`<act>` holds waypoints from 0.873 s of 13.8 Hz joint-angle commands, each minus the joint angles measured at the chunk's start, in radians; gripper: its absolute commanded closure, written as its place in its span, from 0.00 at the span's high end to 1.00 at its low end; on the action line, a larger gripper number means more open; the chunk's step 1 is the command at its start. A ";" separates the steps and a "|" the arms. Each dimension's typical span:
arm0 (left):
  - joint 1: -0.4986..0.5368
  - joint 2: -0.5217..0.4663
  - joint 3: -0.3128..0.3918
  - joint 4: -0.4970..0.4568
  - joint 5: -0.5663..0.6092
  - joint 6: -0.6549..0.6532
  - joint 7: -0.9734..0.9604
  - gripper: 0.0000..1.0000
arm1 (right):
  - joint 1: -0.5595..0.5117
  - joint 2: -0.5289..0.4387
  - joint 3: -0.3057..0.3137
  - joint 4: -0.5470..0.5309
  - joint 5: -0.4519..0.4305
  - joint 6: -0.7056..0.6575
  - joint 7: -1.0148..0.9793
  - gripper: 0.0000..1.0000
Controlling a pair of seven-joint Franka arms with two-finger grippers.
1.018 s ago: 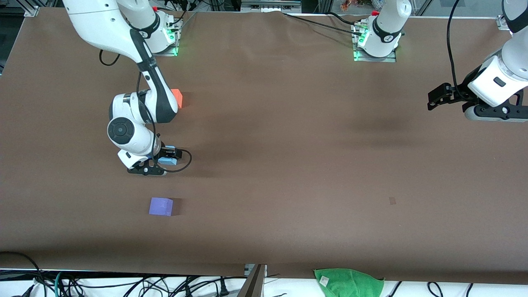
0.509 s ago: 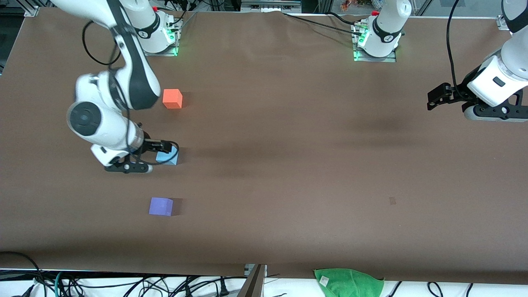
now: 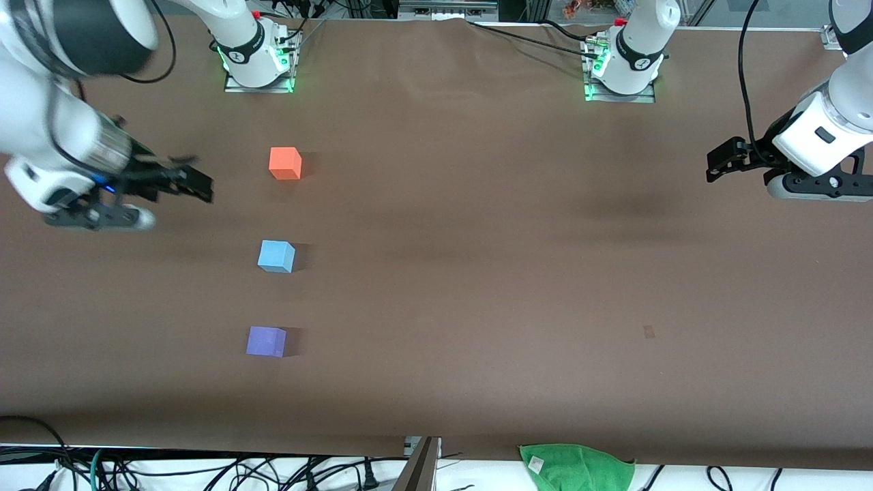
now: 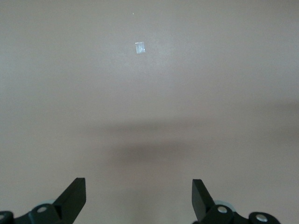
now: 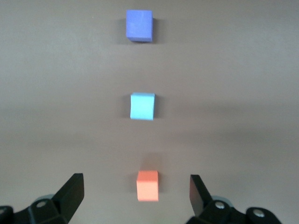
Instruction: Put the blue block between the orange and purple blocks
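Cubes sit in a single line on the brown table (image 3: 477,273), seen from my right pincer (image 3: 194,185), which hangs in the air with its jaws spread wide and nothing between them, over the table toward the right arm's end. The blue block (image 3: 276,256) is a small matte cube of light sky blue, paler than its violet neighbour, with flat faces and crisp edges; it stands square on the table, free of my fingers (image 5: 72,191) and well apart from them. In my right wrist view the blue block (image 5: 142,106) lies between the orange block (image 5: 147,185), which is the closest to my pincer, and the purple block (image 5: 139,24), which is the most distant from it. Gaps on both sides of it look about even, and none of the three cubes touch. My left pincer (image 3: 723,161) waits with jaws parted over the left arm's end of the table, well away from all three, with only bare table and a small pale mark (image 4: 139,47) under it.
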 commanded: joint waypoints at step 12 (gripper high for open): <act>0.000 0.001 -0.009 0.022 0.026 -0.028 -0.017 1.00 | -0.067 -0.075 0.046 -0.009 -0.090 -0.085 -0.138 0.99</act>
